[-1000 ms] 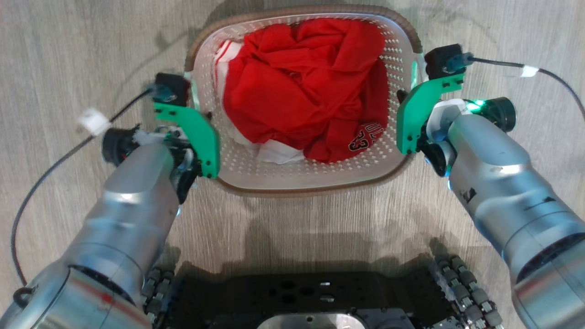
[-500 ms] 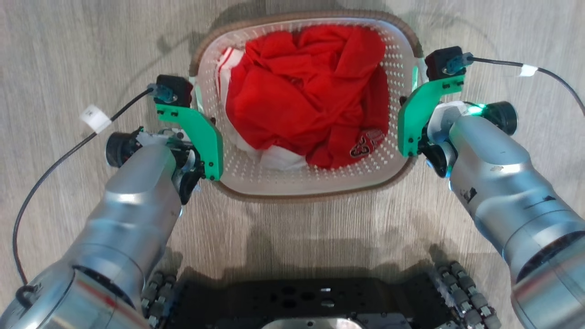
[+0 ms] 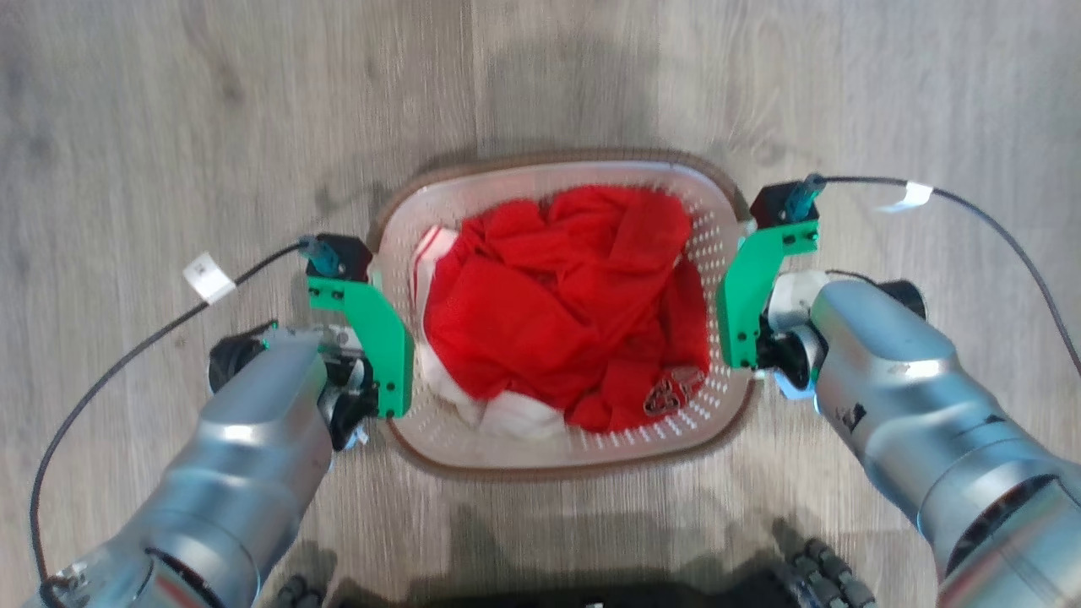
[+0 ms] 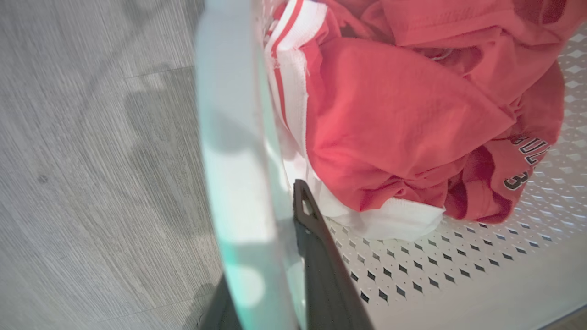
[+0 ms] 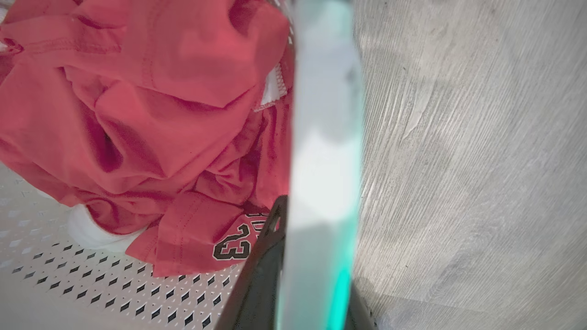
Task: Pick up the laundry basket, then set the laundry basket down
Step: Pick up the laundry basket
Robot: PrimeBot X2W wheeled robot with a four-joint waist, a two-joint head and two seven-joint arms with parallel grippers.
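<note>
Okay, head view first: laundry basket [image 3: 549,176] is mid-frame over the grey wood-look floor [image 3: 169,127], straight ahead of the robot's base and between the two silver forearms. It has white perforated walls and a brown rim, and sits upright and about level. Can't tell whether its bottom touches the floor or hangs off it.

Red clothes [image 3: 557,312] are piled inside, bunched toward the middle, with some white trim at the near-left. Bare perforated wall shows along the near and right sides.

Left wrist view: left gripper [image 4: 263,256] is clamped on the basket's left handle [image 4: 229,137] — one dark finger [image 4: 316,256] lies on the inner side against the pale band. The other dark finger is low on the outer side, with the band pinched between them.

Right wrist view is the same, mirrored: right gripper [image 5: 316,266] is closed on the right handle [image 5: 325,114]. The inner finger [image 5: 261,266] is just beside a red garment printed 23 [image 5: 234,245], and the outer finger barely shows at the bottom edge.

Back in the head view, the left green bracket [image 3: 376,333] on the left wrist sits right at the basket's left rim. The right green bracket [image 3: 752,287] sits at the right rim — fingers hidden under both. Base wheels [image 3: 823,574] show at the bottom edge, near side of the basket and apart from it.
</note>
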